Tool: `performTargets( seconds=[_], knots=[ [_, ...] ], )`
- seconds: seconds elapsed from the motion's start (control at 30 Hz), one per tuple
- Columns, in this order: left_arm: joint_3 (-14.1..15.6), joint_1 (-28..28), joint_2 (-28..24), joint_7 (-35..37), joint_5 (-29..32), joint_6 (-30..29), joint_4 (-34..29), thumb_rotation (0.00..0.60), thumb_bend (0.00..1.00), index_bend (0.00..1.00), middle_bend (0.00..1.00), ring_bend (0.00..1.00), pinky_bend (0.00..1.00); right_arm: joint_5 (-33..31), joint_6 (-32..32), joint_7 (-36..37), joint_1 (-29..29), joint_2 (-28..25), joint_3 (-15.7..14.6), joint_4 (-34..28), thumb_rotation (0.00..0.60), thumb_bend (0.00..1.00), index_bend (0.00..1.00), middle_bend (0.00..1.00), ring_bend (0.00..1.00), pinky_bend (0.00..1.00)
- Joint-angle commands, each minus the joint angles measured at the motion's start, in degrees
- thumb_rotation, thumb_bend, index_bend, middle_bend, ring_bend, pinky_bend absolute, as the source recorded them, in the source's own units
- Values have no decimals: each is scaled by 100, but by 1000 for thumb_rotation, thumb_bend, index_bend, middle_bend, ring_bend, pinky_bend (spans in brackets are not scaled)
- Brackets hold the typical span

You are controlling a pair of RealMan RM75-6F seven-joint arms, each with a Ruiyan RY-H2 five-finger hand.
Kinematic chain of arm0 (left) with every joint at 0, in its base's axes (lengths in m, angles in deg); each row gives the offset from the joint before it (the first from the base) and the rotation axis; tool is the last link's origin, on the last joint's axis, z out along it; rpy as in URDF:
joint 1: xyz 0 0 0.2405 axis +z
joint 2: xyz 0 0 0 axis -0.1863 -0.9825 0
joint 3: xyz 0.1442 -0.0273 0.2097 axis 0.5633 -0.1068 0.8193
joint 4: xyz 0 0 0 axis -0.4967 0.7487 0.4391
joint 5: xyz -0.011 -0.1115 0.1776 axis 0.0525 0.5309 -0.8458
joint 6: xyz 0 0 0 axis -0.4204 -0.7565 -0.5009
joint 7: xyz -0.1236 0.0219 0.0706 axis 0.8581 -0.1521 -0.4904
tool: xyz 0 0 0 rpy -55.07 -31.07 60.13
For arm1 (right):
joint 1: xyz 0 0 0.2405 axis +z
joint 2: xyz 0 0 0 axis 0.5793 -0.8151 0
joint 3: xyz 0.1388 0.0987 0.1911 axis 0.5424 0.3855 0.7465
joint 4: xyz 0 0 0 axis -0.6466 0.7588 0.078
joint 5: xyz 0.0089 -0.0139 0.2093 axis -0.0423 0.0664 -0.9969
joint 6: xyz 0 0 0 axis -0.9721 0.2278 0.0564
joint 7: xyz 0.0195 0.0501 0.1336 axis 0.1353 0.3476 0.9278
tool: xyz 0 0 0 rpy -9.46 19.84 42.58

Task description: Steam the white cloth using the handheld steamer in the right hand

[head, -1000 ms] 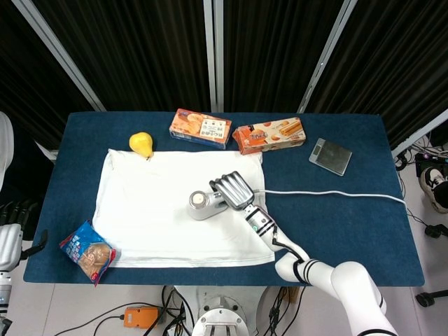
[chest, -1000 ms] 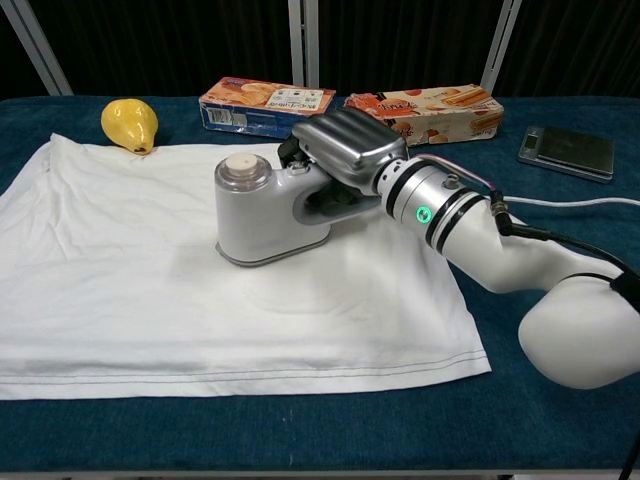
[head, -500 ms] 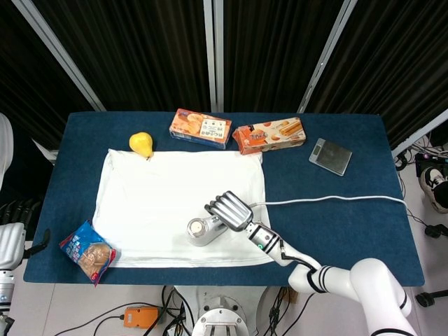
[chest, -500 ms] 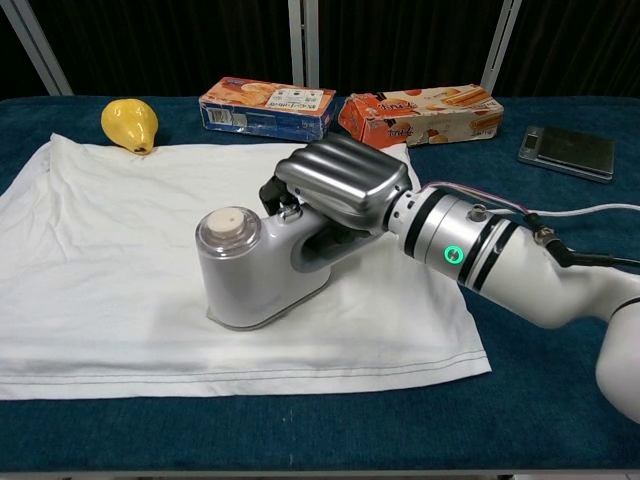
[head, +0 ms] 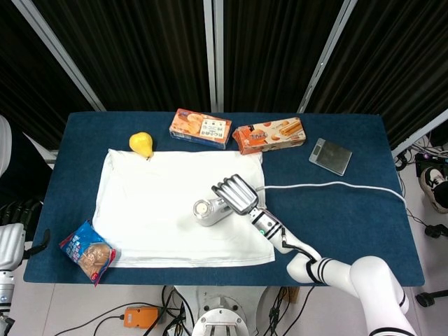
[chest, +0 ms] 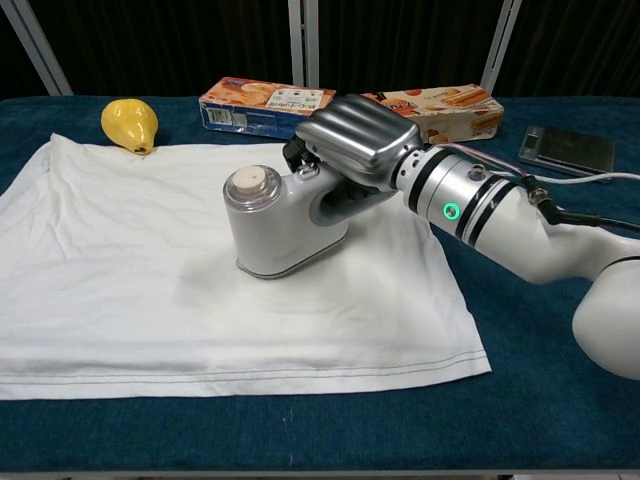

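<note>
A white cloth (head: 161, 203) (chest: 130, 270) lies flat across the left and middle of the blue table. My right hand (head: 236, 194) (chest: 357, 140) grips the handle of a grey handheld steamer (head: 208, 211) (chest: 279, 224). The steamer's base sits on the cloth, right of its middle. Its white cord (head: 336, 185) trails right over the table. My left hand (head: 8, 245) hangs beside the table's left edge in the head view; its dark fingers show.
A yellow pear (head: 141, 144) (chest: 130, 123) sits at the cloth's far left corner. Two snack boxes (head: 200, 127) (head: 269, 135) lie along the far side, a small grey scale (head: 330, 155) at far right. A snack bag (head: 88, 252) lies at the near left corner.
The steamer slid toward the cloth's near edge, then back away from it and slightly right, still gripped by my right hand. The cord shifted with it.
</note>
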Motion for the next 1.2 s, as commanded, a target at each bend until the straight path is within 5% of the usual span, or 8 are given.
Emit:
performTargets(
  seconds=[0.03,0.33,0.8,1.0,1.2],
  knots=[
    [1,-1,2,-4,-2,0,1,443,350,140,99,0,0,-37,-104,150,65,165,2,217,600,884,835,739,715,828],
    [-7,-16,-6,-40,-13,-4,-30,443,350,140,99,0,0,346,260,503,-195,-102,-450,-161,600,885,835,739,717,828],
    [3,-27,34,-30,-29,2,5,442,350,140,99,0,0,960,670,132,-717,-1202,-1246,-1694,600,885,835,741,724,832],
    [21,-73,38,-33,-94,44,24,445,350,140,99,0,0,724,789,245,-759,-1357,-845,-1822,600,887,835,743,726,833],
    [158,-368,18,-308,-462,353,-42,444,350,140,99,0,0,378,552,363,-527,-947,-312,-1275,600,887,835,743,727,833]
  ],
)
